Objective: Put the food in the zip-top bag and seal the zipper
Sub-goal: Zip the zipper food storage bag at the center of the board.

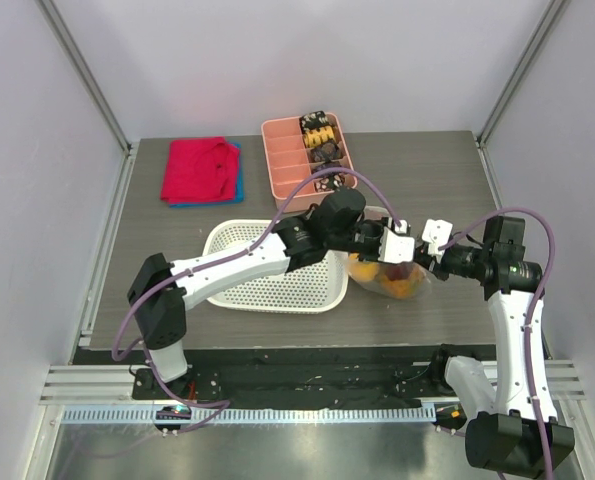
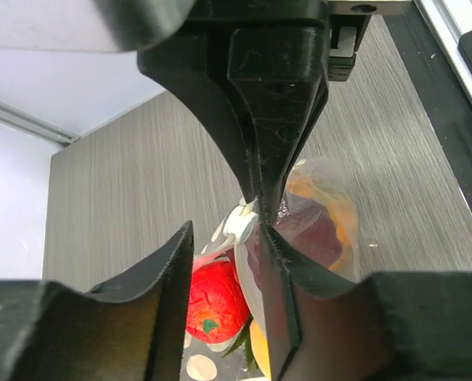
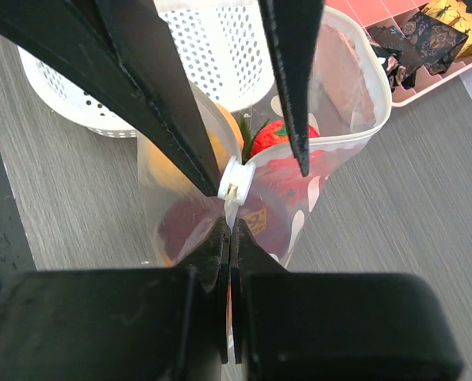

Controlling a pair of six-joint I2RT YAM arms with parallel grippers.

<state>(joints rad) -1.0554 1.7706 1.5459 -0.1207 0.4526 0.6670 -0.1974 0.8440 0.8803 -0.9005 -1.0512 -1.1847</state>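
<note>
A grey wood-grain table lies under the left gripper. Plain white walls rise beyond it and to either side, joined by metal corner posts. On its near side, a black strip and an aluminium rail edge the table. Lighting is even.

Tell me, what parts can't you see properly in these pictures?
Top view: the zipper is hidden beneath the left end effector and right end effector above the zip-top bag.
Left wrist view: a yellow fruit is cut off by the bottom edge; which fruit, unclear.
Right wrist view: the pink tray runs off the top-right corner.
</note>
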